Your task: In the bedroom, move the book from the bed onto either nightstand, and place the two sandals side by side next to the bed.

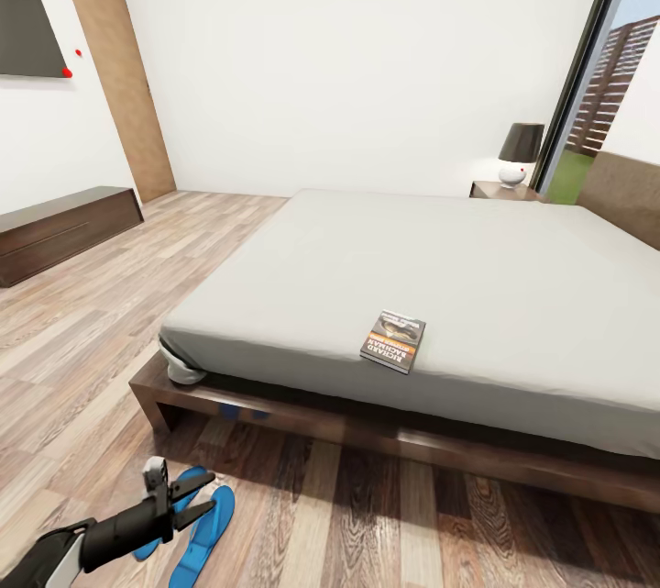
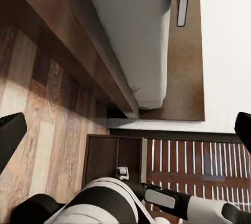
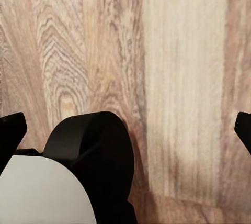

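Observation:
The book [image 1: 394, 341] lies flat on the bed's pale mattress [image 1: 477, 276], near its front edge. A dark nightstand [image 1: 502, 191] stands far back beside the bed, against the wall. Both blue sandals lie on the floor at the bed's near corner: one sandal [image 1: 211, 528] is in plain sight, while my left arm partly covers the other sandal [image 1: 186, 483]. My left gripper [image 1: 206, 495] hovers open over them; in the left wrist view its fingertips [image 2: 10, 135] are spread wide. My right gripper [image 3: 125, 127] is open over bare wood floor [image 3: 178, 77], with nothing between its fingers.
A black-shaded lamp [image 1: 520, 150] stands on the nightstand. A long low dark bench [image 1: 64, 227] runs along the left wall under a dark screen [image 1: 27, 19]. A brown door [image 1: 119, 65] is at the back left, and a tall window [image 1: 596, 83] at the right. The dark bed frame [image 1: 275, 414] juts out low.

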Available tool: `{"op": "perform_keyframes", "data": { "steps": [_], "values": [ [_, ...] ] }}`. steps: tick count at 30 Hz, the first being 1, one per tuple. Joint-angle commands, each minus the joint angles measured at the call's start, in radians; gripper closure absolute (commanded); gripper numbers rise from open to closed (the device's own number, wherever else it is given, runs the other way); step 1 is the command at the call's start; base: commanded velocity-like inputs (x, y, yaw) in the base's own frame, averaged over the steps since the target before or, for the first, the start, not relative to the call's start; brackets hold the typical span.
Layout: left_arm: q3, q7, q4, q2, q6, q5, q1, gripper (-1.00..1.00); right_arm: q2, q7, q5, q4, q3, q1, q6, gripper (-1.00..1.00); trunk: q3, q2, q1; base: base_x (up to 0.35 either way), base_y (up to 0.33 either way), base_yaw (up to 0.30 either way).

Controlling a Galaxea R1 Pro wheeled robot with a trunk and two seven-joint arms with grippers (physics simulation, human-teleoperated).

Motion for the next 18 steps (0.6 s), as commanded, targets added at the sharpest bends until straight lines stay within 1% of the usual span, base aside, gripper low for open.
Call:
{"op": "perform_keyframes", "data": {
  "steps": [1, 2, 8, 18],
  "values": [
    [0.001, 0.004, 0.0, -0.004, 0.011, 0.001, 0.0, -1.0, 0.0, 0.006, -0.01, 0.003, 0.008, -0.001, 0.0, -1.0, -0.001, 0.0, 0.0, 0.0, 0.0, 0.0],
    [0.001, 0.018, -0.001, -0.01, 0.01, 0.001, 0.0, -1.0, 0.001, 0.007, -0.01, 0.004, 0.007, -0.001, 0.001, -1.0, -0.001, 0.0, 0.0, 0.0, 0.0, 0.0],
    [0.001, 0.053, -0.001, -0.02, 0.01, 0.002, 0.0, -1.0, 0.001, 0.004, -0.013, 0.003, 0.007, -0.001, 0.006, -1.0, -0.001, 0.0, 0.0, 0.0, 0.0, 0.0],
    [0.003, 0.067, -0.001, -0.025, 0.01, 0.003, 0.0, -1.0, 0.001, 0.001, -0.014, 0.004, 0.005, -0.001, 0.01, -1.0, -0.001, 0.0, 0.0, 0.0, 0.0, -0.001]
  ]
}}
